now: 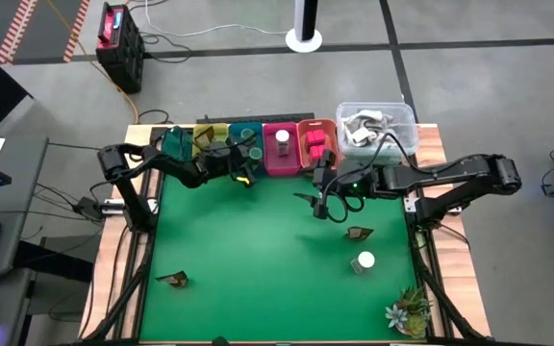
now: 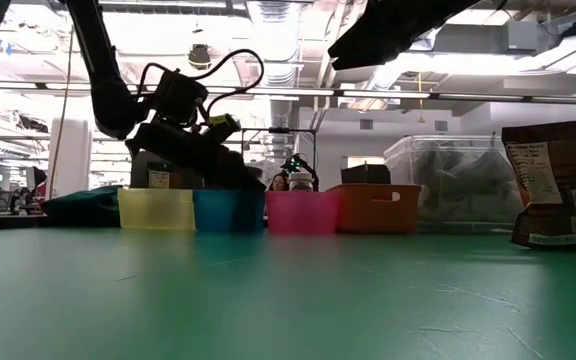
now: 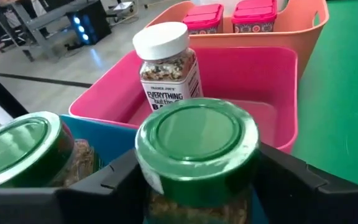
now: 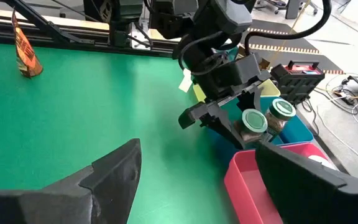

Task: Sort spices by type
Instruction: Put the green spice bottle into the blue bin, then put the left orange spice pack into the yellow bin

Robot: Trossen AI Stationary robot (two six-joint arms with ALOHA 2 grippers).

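Two red blocks (image 3: 229,15) in orange bin (image 3: 303,37)

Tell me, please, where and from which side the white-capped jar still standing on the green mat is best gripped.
The white-capped jar stands upright on the green mat near the right arm, so coming straight down and closing on its round sides just under the cap seems best. The brown packet nearby leaves room around it. The right gripper, open and empty, is nearest; the left gripper holds a green-lidded jar.
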